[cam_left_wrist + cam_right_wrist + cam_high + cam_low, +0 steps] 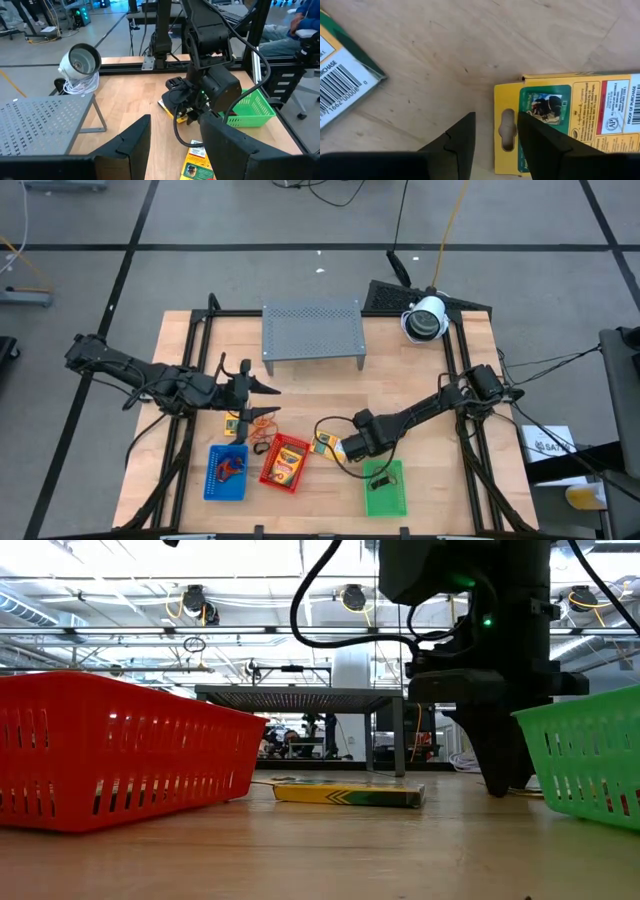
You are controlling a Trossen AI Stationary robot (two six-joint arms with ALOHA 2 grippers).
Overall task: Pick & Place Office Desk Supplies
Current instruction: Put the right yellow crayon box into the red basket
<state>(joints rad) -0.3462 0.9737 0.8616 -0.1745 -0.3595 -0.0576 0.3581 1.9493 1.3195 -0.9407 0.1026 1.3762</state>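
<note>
My right gripper [496, 116] [345, 448] points down at the table between the red and green trays, open. A flat yellow packet [570, 125] lies on the wood under it. One finger [540, 145] stands over the packet's hang-hole end [507, 100], the other [462, 145] over bare wood beside it. A second packet [340, 75] [350, 795] lies flat close by. My left gripper [268, 388] [177, 122] hovers open over the table's left half, holding nothing. Orange rubber-band loops [262, 425] lie on the table below it. My right gripper comes at the yellow packet's hang-hole end from above, pointing down, with its fingers on either side of that end's edge. I cannot tell whether a fingertip touches the packet. The packet lies flat on the table.
Blue tray [226, 480], red tray [270, 472] holding a yellow packet, and green tray [385, 498] line the near edge. A grey perforated rack [312, 330] stands at the far side, and a white camera [425, 318] sits at the far right corner. Bare wood lies between rack and trays.
</note>
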